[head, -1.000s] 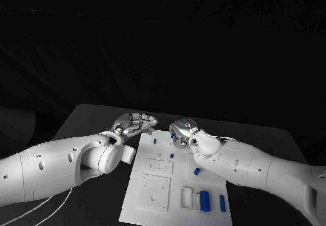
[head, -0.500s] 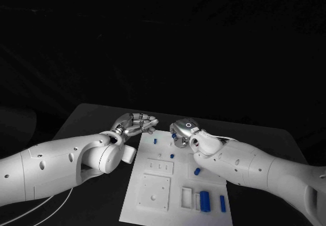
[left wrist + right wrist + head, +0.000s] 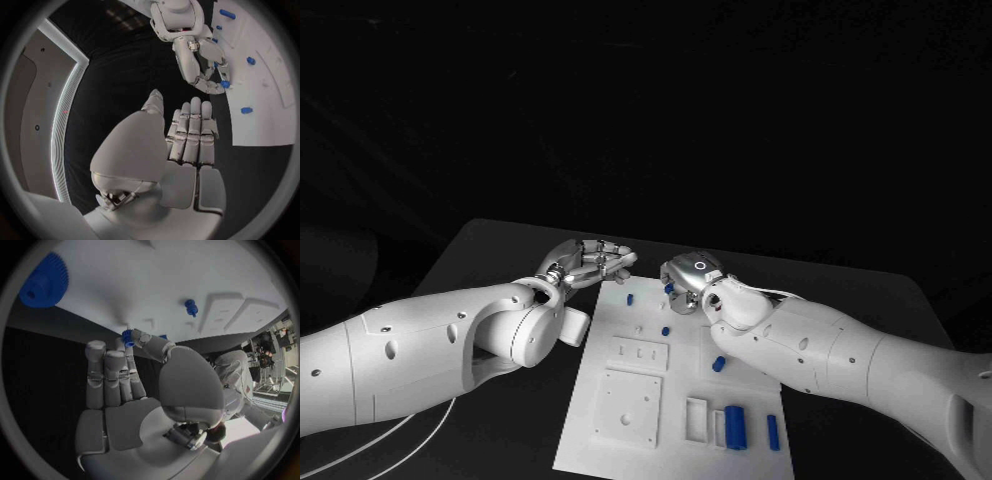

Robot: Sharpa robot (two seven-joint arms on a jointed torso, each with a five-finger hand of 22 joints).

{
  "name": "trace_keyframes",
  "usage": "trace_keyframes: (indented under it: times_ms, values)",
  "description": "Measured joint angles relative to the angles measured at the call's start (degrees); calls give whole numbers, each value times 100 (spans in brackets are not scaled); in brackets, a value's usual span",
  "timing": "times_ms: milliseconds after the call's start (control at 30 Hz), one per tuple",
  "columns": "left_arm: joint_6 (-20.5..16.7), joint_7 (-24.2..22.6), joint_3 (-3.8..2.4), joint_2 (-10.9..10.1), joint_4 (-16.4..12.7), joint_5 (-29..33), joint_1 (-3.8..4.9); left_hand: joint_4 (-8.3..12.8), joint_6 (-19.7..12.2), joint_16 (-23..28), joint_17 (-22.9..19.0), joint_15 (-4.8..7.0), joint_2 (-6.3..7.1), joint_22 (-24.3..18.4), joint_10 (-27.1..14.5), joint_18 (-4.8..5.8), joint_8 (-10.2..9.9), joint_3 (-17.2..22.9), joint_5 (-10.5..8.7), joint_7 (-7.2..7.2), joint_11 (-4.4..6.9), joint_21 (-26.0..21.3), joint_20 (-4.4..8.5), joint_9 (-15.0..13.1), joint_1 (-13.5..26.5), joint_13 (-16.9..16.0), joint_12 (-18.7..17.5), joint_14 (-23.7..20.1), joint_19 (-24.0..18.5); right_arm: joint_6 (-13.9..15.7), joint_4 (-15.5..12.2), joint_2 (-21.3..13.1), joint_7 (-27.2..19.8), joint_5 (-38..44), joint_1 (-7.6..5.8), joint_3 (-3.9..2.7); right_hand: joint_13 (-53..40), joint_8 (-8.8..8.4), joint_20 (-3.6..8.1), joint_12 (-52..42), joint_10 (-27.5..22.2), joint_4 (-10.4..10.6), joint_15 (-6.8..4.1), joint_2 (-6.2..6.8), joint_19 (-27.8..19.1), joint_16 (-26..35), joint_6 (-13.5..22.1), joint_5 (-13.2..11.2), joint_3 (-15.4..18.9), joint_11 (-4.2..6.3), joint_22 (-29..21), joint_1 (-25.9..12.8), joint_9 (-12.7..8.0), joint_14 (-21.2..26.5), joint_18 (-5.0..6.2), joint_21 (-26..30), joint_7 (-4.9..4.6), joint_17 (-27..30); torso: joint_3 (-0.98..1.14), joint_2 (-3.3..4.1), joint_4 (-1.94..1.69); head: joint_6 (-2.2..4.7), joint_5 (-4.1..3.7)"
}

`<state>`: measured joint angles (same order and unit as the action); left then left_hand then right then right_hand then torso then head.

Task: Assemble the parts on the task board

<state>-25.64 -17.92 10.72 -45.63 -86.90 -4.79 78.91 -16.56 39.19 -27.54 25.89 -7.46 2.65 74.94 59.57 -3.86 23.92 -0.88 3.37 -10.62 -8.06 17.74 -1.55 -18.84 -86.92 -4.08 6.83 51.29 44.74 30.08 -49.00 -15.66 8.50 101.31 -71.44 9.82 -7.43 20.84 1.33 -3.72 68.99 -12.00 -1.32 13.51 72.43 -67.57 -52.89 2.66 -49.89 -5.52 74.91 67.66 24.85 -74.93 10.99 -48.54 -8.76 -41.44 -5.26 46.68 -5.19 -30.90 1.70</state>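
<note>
The white task board [image 3: 629, 440] lies in the middle of the black table. Small blue parts rest on it: a peg [image 3: 630, 298] near its far end, another [image 3: 665, 330], one [image 3: 718, 364] by my right forearm, and two longer pieces [image 3: 734, 427] at the near end. My right hand [image 3: 687, 276] hovers over the board's far end and pinches a small blue part [image 3: 127, 336] between thumb and finger; the same part [image 3: 224, 84] appears in the left wrist view. My left hand [image 3: 589, 262] hangs just left of the board's far corner, fingers loosely together, holding nothing.
The board carries raised white blocks and slots [image 3: 638, 354] along its left half. In the right wrist view a blue gear [image 3: 42, 281] and a blue peg [image 3: 190, 307] sit on the board. Bare black table [image 3: 488, 260] lies to the left.
</note>
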Motion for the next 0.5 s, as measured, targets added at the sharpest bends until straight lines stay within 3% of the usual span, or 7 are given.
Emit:
trace_keyframes:
  times_ms: [500]
  values:
    - [0,0,-1,13,8,-4,3,0,0,0,4,0,0,-1,0,32,0,0,0,0,0,0,0,0,0,0,-23,0,0,-33,23,21,-31,-59,0,0,11,0,5,0,-10,17,0,0,6,0,0,0,17,9,0,0,-2,0,0,0,1,22,1,3,3,-1,-1]
